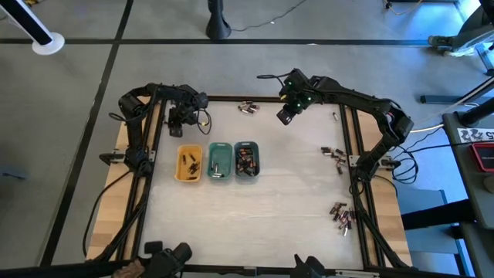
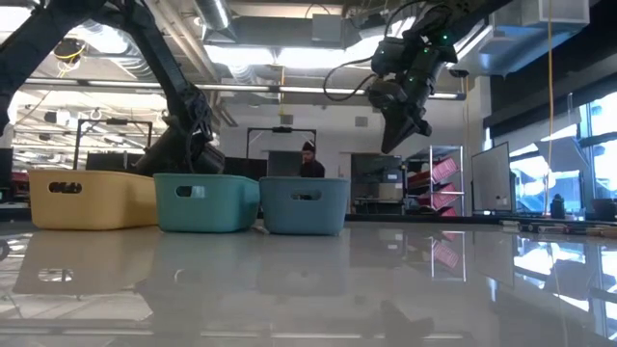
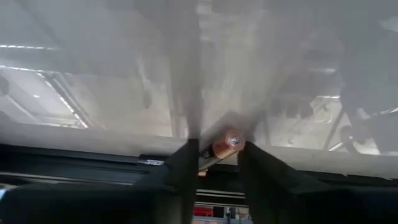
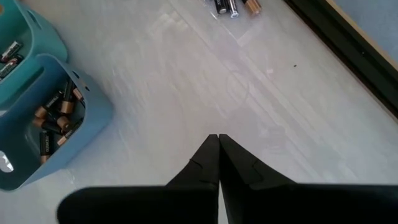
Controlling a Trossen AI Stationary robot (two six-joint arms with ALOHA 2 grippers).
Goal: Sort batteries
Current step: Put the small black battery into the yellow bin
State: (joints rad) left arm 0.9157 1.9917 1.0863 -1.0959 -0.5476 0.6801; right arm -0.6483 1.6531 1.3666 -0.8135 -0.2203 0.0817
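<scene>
**Sorting Station: Condition at Inspection**

Starting at the near right corner of the white table [image 1: 293, 201], a cluster of small dark and copper-toned cylindrical batteries [image 1: 340, 215] lies loose on the surface. A second loose group [image 1: 334, 154] sits farther back along the right edge.

At mid-table, left of centre, three small oblong plastic trays stand side by side in a row: yellow tray [image 1: 189, 164] on the left, teal-green tray [image 1: 221, 161] in the middle, grey-blue tray [image 1: 246, 160] on the right. Each holds batteries; those in the grey-blue tray [image 4: 55, 118] are dark with copper ends.

Beyond the trays, at the far left, the left gripper [image 3: 214, 155] is down at the table surface. Its two dark fingers are closed partway around one copper-ended cylindrical battery [image 3: 225, 144], which sits between them.

At the far edge, centre, a third small group of batteries [image 1: 246, 108] lies loose. Just right of it the right gripper [image 4: 218, 140] hangs above the table, fingers pressed fully together and holding nothing.

A person [image 2: 309, 161] is visible in the room behind the table.
</scene>
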